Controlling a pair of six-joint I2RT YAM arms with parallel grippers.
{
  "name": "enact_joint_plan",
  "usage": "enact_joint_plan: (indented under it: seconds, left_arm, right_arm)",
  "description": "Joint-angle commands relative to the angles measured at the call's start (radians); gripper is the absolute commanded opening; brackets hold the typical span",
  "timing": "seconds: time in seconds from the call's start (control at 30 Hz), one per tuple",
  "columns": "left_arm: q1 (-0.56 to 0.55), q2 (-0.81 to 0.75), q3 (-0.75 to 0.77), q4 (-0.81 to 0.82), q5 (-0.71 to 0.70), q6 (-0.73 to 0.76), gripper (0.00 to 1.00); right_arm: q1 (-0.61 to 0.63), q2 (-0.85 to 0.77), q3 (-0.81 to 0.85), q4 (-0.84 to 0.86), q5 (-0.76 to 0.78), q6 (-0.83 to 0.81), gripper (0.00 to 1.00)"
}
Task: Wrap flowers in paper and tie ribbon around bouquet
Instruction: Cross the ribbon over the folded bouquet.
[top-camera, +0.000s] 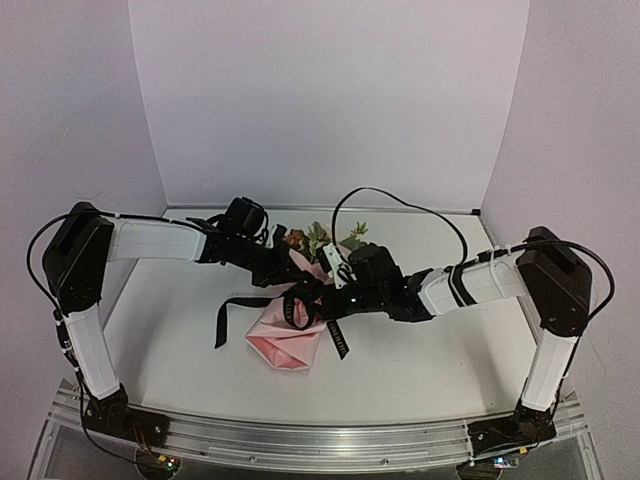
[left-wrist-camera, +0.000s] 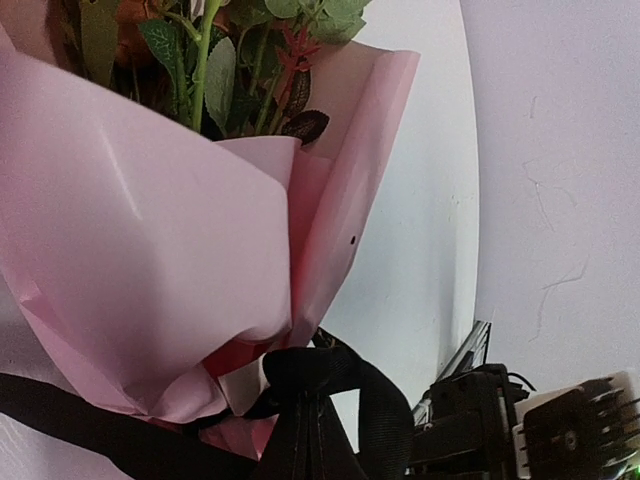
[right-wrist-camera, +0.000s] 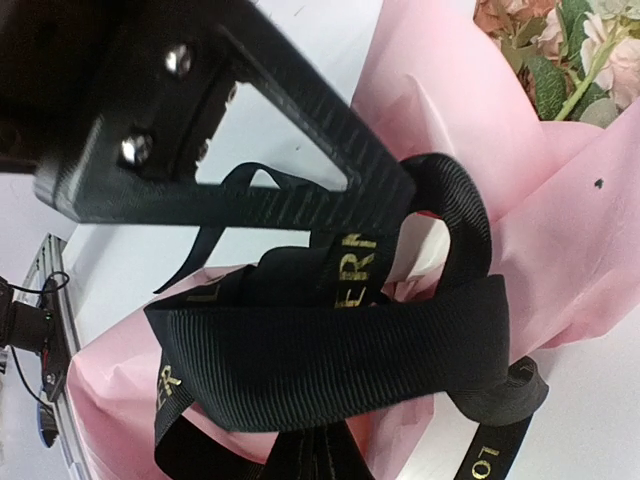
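On the white table (top-camera: 420, 350), left end effector (top-camera: 290, 275) and right end effector (top-camera: 325, 290) each pinch the ribbon (right-wrist-camera: 330, 360) (gold "ERR", "LO").

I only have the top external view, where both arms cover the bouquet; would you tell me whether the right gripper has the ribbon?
Observer: In the right wrist view the ribbon loops out from the shut right gripper, apparently pinched there.
Operator: And the other side?
Observer: In the left wrist view it bunches into pleats at the bottom edge, below the paper.
Operator: Is the paper closed?
Observer: Yes, it overlaps as a cone, with green stems of the flowers showing at its open top.
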Motion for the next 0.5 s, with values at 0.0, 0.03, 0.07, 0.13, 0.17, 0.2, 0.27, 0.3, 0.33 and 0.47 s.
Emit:
enact_joint_plan:
  seconds: [0.0, 0.03, 0.07, 0.13, 0.17, 0.2, 0.27, 0.3, 0.33, 0.47]
  left_arm:
    - [-0.002, -0.082, -0.053, 0.076, -0.006, 0.036, 0.00]
    - [-0.007, -0.091, -0.070, 0.088, -0.004, 0.037, 0.00]
    - [-0.015, -0.101, -0.088, 0.102, -0.004, 0.039, 0.00]
    - [-0.033, -0.118, -0.131, 0.125, 0.006, 0.041, 0.00]
    - [-0.043, -0.129, -0.150, 0.136, 0.009, 0.044, 0.00]
    - [-0.052, -0.141, -0.176, 0.148, 0.010, 0.046, 0.00]
    - [-0.078, -0.162, -0.225, 0.160, 0.008, 0.050, 0.00]
    - [-0.090, -0.171, -0.250, 0.194, 0.006, 0.052, 0.00]
    - [-0.102, -0.177, -0.268, 0.210, 0.002, 0.057, 0.00]
    - [-0.126, -0.187, -0.314, 0.236, -0.025, 0.067, 0.00]
  right_arm:
    - [-0.006, -0.071, -0.033, 0.027, -0.038, 0.120, 0.00]
    - [-0.004, -0.074, -0.042, 0.027, -0.047, 0.142, 0.00]
    - [0.000, -0.076, -0.053, 0.027, -0.052, 0.163, 0.00]
    - [0.018, -0.080, -0.084, 0.031, -0.049, 0.181, 0.00]
    - [0.027, -0.083, -0.097, 0.032, -0.044, 0.185, 0.00]
    - [0.037, -0.089, -0.113, 0.033, -0.038, 0.190, 0.00]
    - [0.049, -0.102, -0.142, 0.033, -0.028, 0.210, 0.00]
    - [0.051, -0.109, -0.154, 0.033, -0.025, 0.225, 0.00]
    - [0.051, -0.115, -0.163, 0.032, -0.020, 0.237, 0.00]
    - [0.051, -0.128, -0.165, 0.011, -0.016, 0.296, 0.00]
